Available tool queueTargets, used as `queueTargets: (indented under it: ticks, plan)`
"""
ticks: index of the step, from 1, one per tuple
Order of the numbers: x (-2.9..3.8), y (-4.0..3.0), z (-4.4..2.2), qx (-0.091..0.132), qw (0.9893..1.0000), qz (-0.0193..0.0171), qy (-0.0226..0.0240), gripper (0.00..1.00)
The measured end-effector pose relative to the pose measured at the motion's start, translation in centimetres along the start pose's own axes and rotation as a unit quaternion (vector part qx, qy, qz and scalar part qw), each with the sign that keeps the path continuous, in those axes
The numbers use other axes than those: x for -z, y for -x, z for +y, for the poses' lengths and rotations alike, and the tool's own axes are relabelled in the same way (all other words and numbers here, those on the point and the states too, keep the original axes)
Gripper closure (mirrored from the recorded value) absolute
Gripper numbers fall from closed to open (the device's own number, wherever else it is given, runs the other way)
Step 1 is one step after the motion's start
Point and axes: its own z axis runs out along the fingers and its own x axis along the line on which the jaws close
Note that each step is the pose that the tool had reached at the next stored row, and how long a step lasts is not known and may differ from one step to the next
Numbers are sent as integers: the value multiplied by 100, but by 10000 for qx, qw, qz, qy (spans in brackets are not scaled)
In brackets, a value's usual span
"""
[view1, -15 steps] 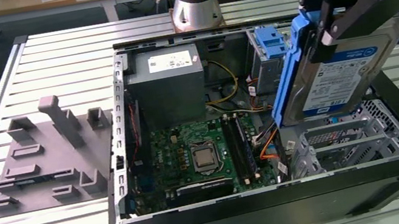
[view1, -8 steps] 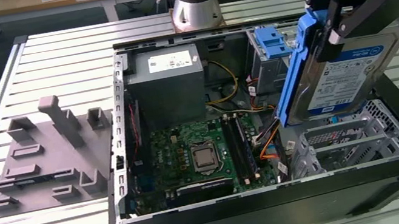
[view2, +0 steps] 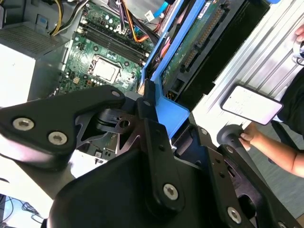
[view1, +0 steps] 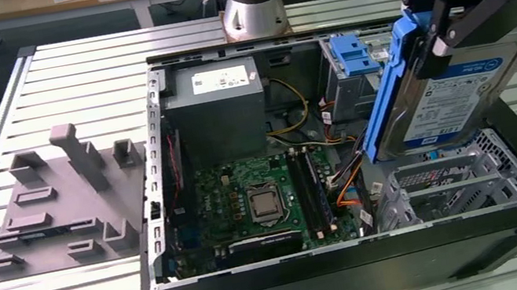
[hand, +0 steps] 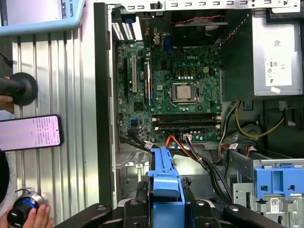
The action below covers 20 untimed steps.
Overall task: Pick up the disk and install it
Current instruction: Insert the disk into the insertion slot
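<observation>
At the arm's end, the black gripper [view1: 432,54] is clamped on the blue bracket [view1: 389,98] of the flat silver disk [view1: 458,102], holding it tilted on edge above the open black computer case [view1: 367,277], presumably to keep it clear of the green motherboard [view1: 258,201].

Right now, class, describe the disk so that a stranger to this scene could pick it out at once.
Find the open black computer case. Above its side at the exterior view's right, the tool holds the disk, tilted. It is the flat silver slab with a white-and-blue label in a blue bracket, unlike the big grey box inside.
</observation>
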Motion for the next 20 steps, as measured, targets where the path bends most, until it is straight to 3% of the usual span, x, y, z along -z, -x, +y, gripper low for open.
queueTargets:
  ticks: [12,20]
  plan:
    - [-5,-59,-126,0,10000,-1,0,64]
    - [-5,-60,-137,0,10000,0,0,64]
